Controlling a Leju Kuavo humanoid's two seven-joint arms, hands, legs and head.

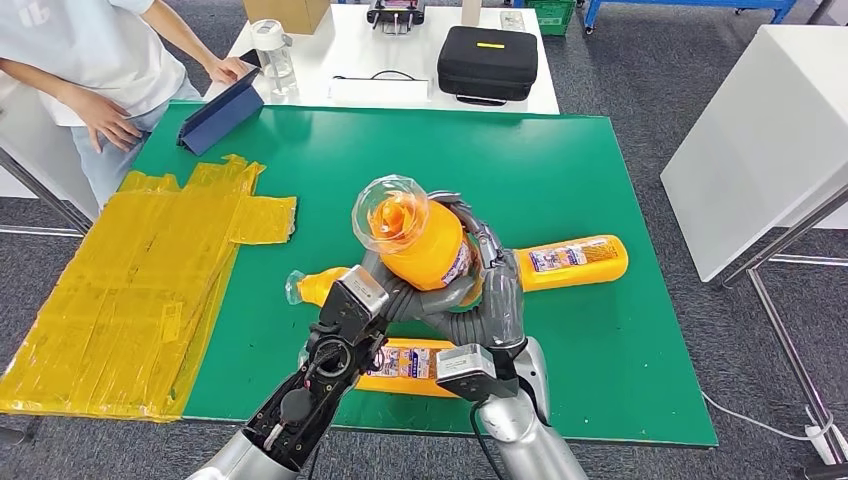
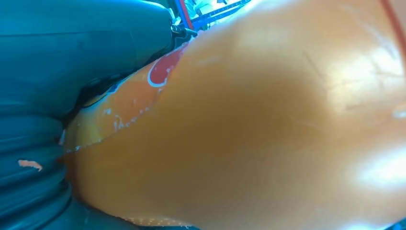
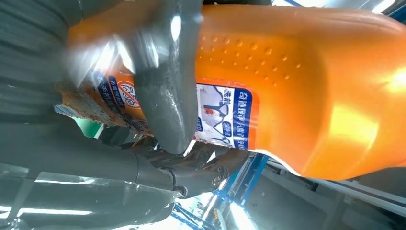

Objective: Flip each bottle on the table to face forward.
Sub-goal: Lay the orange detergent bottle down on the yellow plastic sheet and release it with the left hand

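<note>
Both my hands hold one orange bottle [image 1: 420,240] up above the green table [image 1: 600,180], its clear cap [image 1: 388,205] tilted toward my head camera. My left hand [image 1: 405,298] cups it from below and my right hand [image 1: 495,270] wraps its right side. In the right wrist view a grey thumb [image 3: 167,91] presses across the bottle's label [image 3: 225,112]. The left wrist view has the bottle's orange body [image 2: 258,124] close against my left hand [image 2: 43,96]. Three more orange bottles lie on the table: one at the right [image 1: 572,260], one at the left [image 1: 318,285], one at the front [image 1: 405,365].
A crumpled yellow plastic sheet [image 1: 140,290] covers the table's left side and overhangs it. A blue tablet case [image 1: 220,115] stands at the far left corner, beside a person [image 1: 90,60]. Behind is a white table [image 1: 400,50] with a black case [image 1: 488,62].
</note>
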